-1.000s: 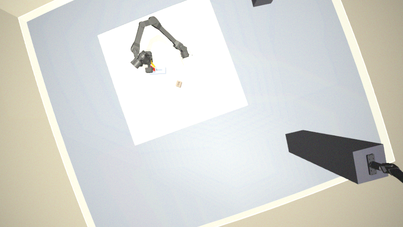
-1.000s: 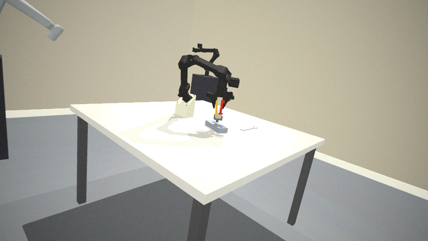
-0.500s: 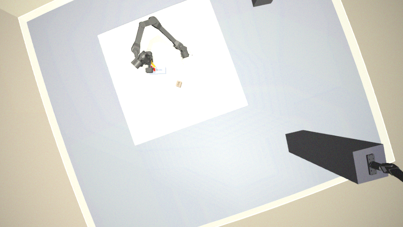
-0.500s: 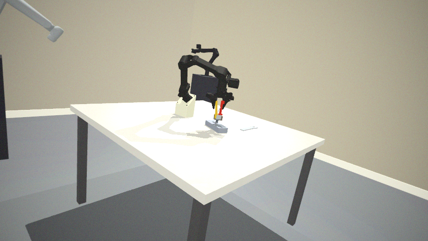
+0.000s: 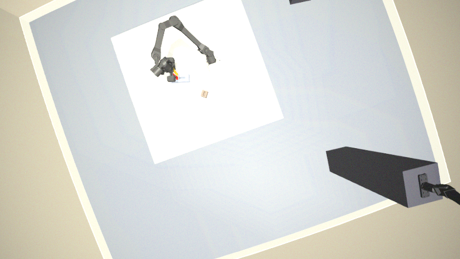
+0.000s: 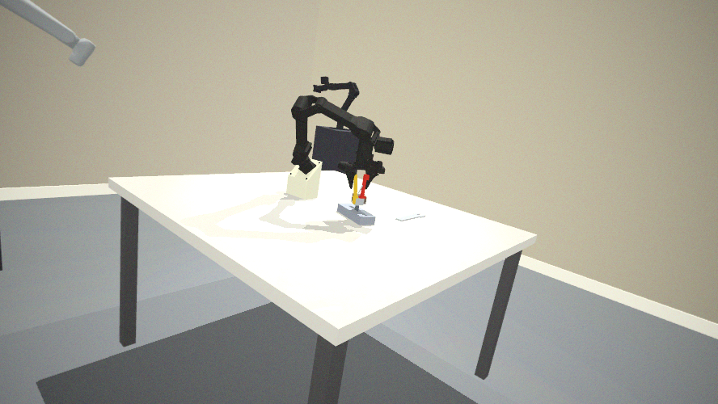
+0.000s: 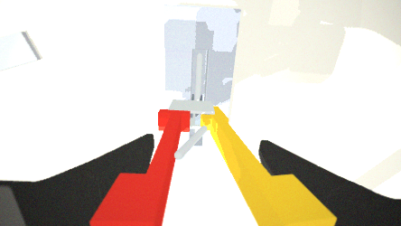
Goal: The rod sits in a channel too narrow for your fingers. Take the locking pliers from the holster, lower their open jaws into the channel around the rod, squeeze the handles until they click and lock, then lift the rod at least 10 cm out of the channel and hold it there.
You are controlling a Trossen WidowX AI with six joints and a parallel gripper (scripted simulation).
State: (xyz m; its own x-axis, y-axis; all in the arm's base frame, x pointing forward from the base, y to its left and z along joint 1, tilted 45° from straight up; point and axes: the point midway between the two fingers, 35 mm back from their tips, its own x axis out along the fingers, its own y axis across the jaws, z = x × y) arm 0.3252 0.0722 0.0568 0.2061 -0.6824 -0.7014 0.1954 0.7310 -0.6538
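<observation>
The gripper (image 5: 173,71) (image 6: 359,187) (image 7: 207,143) points down, its jaws well spread yet closed on the locking pliers (image 6: 360,201) (image 7: 191,107), one black finger outside each handle. The width seems deliberate: the red handle (image 5: 176,77) (image 6: 363,187) (image 7: 164,158) and yellow handle (image 5: 175,72) (image 6: 355,187) (image 7: 232,158) splay apart between the jaws, and holding them loosely should keep the nose open for its descent. Whether the finger pads press fully on both handles is hard to tell. A thin grey lever (image 7: 191,143) slants across between the handles. Below the jaws, the pliers hang upright with their head just over the grooved block (image 5: 184,77) (image 6: 355,214) (image 7: 181,59); whether the nose has entered the slot cannot be made out. The pale rod (image 7: 199,77) lies lengthwise in that slot, beneath and beyond the pliers' head, too closely walled for the fingers themselves, which explains the tool. The block sits on the desk (image 5: 209,128) (image 6: 301,250) (image 7: 68,104). Farther to one side of the jaws lies a flat pale plate (image 6: 410,216) (image 7: 18,50). The step in hand looks like lining up and lowering; squeezing should wait until the nose straddles the rod, or it may lock on nothing.
</observation>
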